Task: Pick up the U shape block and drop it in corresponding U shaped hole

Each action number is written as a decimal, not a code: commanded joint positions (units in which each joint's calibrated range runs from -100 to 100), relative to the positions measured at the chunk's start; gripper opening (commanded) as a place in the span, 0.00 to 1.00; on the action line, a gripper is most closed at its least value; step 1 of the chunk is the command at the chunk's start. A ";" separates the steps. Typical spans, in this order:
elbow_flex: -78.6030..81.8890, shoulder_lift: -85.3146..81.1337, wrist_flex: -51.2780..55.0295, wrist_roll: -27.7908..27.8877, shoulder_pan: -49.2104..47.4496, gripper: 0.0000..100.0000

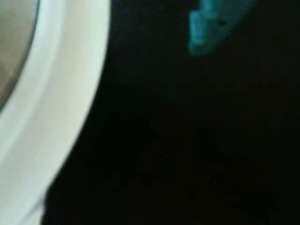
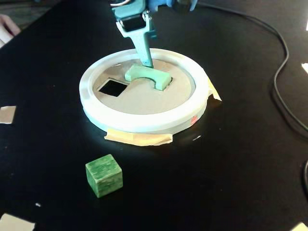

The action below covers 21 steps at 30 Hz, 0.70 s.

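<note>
In the fixed view the pale mint U shape block (image 2: 148, 76) lies on the tan disc (image 2: 139, 96) inside the white ring (image 2: 144, 121), its notch facing front, slightly left. The U shaped hole does not show; the block covers that spot. My teal gripper (image 2: 149, 64) comes down from above as one narrow stalk, its tip touching the block's far edge, with nothing held. The blurred wrist view shows only a teal gripper part (image 1: 211, 28), the white ring (image 1: 61, 108) and a bit of the tan disc (image 1: 14, 42).
A square cutout (image 2: 113, 87) sits in the disc left of the block. A darker green cube (image 2: 104, 175) stands on the black table in front of the ring. Tape scraps (image 2: 139, 138) lie under the ring. A cable (image 2: 284, 91) runs along the right.
</note>
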 commanded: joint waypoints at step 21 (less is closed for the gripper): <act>-15.36 -10.17 0.52 13.68 0.84 0.99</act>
